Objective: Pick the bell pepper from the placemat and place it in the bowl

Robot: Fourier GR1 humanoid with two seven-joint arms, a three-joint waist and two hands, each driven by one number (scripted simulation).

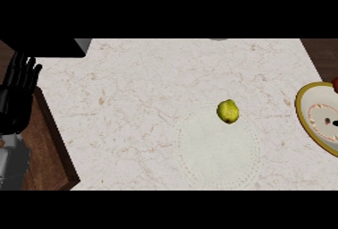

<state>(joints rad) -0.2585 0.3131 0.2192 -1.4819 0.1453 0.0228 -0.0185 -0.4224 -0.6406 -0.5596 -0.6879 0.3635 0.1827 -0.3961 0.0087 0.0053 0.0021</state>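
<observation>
The bell pepper (228, 111), yellow-green with its long axis roughly upright in the view, sits on the upper edge of the pale round placemat (218, 152). The bowl (310, 123) lies to its right at the tabletop's (132, 98) edge. The left hand (16, 89) rests far left, fingers straight and spread; the right hand is unseen. One pepper, one placemat, one bowl.

A kitchen: pale marble counter (132, 98) (dark wood edging), round placemat (218, 152), and bowl (310, 129).
</observation>
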